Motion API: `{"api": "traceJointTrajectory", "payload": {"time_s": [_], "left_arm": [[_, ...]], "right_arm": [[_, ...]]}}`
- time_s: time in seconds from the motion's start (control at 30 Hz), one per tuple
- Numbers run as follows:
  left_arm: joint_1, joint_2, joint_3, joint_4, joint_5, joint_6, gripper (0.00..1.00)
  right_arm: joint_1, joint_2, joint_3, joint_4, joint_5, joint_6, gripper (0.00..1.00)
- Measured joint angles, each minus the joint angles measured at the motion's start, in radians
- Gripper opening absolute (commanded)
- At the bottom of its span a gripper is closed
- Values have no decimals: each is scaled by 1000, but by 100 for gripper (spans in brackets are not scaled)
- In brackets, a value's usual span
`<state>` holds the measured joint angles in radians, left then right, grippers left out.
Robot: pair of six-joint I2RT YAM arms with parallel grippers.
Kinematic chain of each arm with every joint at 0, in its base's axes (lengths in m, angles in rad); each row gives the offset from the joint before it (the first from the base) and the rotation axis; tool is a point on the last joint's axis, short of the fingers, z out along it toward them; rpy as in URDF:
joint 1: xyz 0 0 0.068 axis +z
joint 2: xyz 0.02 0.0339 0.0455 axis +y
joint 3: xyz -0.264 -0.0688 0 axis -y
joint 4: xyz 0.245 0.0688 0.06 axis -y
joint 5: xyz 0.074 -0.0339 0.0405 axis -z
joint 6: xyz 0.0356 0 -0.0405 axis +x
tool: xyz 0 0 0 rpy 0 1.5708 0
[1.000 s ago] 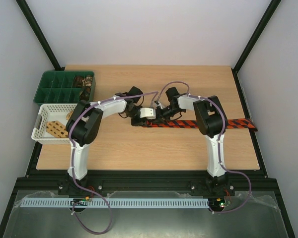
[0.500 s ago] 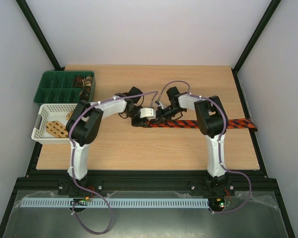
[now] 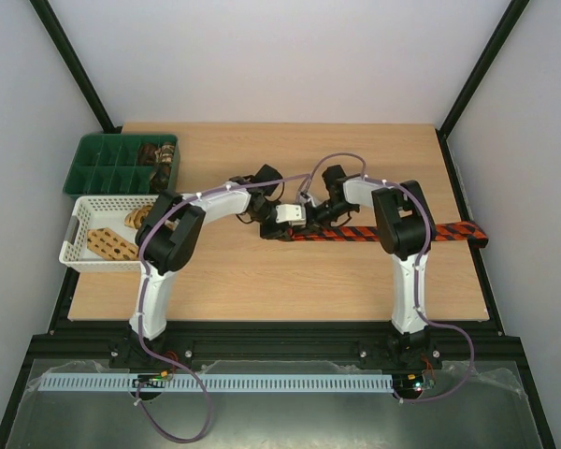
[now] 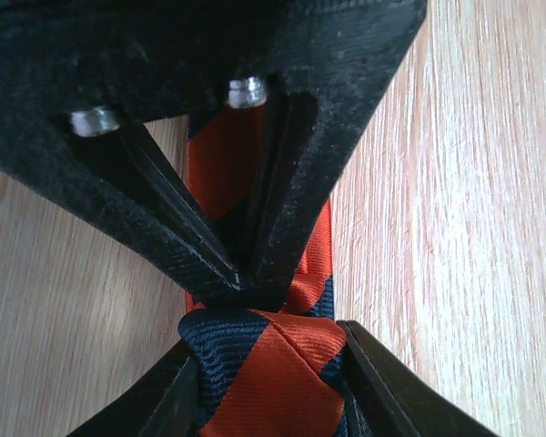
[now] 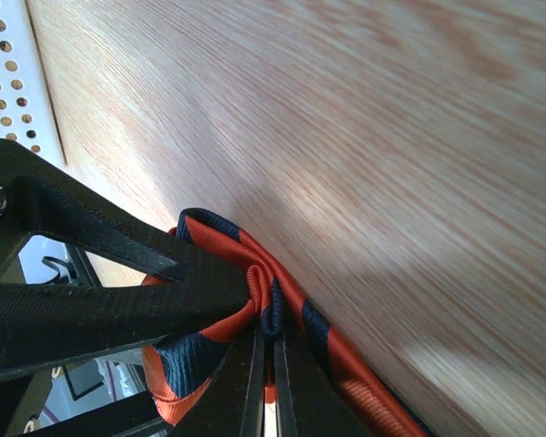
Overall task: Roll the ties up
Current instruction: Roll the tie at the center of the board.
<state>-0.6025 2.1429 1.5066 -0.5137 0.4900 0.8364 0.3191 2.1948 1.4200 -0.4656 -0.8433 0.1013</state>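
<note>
A red-and-black striped tie (image 3: 383,232) lies flat across the table to its right edge. Its left end is folded into a small roll. My left gripper (image 3: 282,227) is shut on that roll; in the left wrist view its fingers (image 4: 382,391) press both sides of the folded end (image 4: 282,364). My right gripper (image 3: 310,223) meets it from the right. Its nearly closed fingers (image 5: 255,382) pinch a thin fold of the tie (image 5: 346,364). A tan patterned tie (image 3: 105,243) lies in the white basket. Brown rolled ties (image 3: 159,154) sit in the green tray.
The white lattice basket (image 3: 73,245) stands at the table's left edge, with the green compartment tray (image 3: 98,168) behind it. The tie's wide end (image 3: 472,229) hangs over the table's right edge. Black frame posts rise at the back corners.
Both grippers have shifted to the right together with the tie's rolled end. The tie's free end has slid a little further past the right edge.
</note>
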Motion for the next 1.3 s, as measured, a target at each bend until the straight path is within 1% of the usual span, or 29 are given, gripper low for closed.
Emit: {"api": "traceJointTrajectory", "payload": {"time_s": [0.17,0.33,0.43,0.5,0.7,0.8,0.93,1.13,1.2,1.23,1.3], "left_arm": [[-12,11,2,27,4,-30,38],[-12,14,-2,41,1,-42,38],[-12,14,-5,51,-1,-48,37],[-12,14,-8,56,-1,-52,38],[-12,13,-15,69,-1,-58,38],[-12,13,-15,71,-4,-60,38],[-14,13,-15,73,-8,-62,38],[-14,13,-15,74,-11,-63,38],[-14,13,-15,74,-11,-63,38],[-14,13,-15,74,-11,-63,38],[-14,13,-15,74,-12,-63,39]], "right_arm": [[-11,-7,-16,0,-17,-9,10],[-22,-24,-25,-3,-18,-7,20],[-32,-50,-36,-9,-20,-1,27],[-38,-71,-43,-8,-27,10,28],[-43,-119,-51,1,-69,62,27],[-43,-132,-94,40,-104,117,27],[-42,-129,-140,75,-124,185,28],[-37,-87,-124,110,-135,236,27],[-33,-68,-107,117,-136,243,24],[-32,-60,-100,119,-136,243,21],[-27,-46,-85,119,-137,241,8]]}}
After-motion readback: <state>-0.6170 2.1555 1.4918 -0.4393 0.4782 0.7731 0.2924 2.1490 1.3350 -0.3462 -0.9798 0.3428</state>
